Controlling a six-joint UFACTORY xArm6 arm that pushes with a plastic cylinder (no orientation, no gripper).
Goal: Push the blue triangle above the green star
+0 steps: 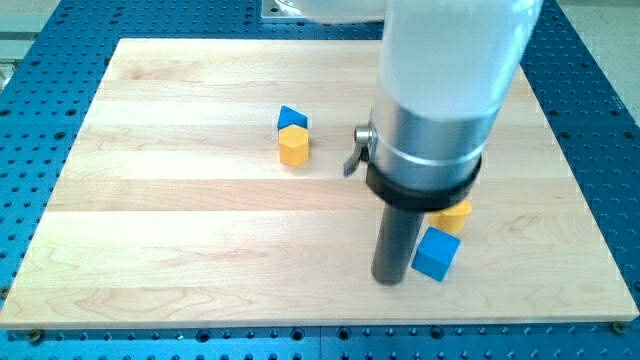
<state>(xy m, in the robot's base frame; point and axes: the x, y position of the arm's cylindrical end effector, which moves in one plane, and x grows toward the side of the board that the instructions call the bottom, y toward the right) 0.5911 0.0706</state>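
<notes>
A small blue block point(292, 117), likely the blue triangle, sits left of the board's centre, touching the top of a yellow hexagon point(294, 147). No green star shows; the arm may hide it. My tip point(391, 281) rests on the board at lower right, just left of a blue cube point(436, 254) and almost touching it. The tip is far to the lower right of the blue triangle. A yellow-orange block point(455, 215) peeks out behind the arm, right above the blue cube.
The wooden board point(180, 230) lies on a blue perforated table point(40, 90). The thick white and silver arm body point(440, 90) covers the board's upper right part.
</notes>
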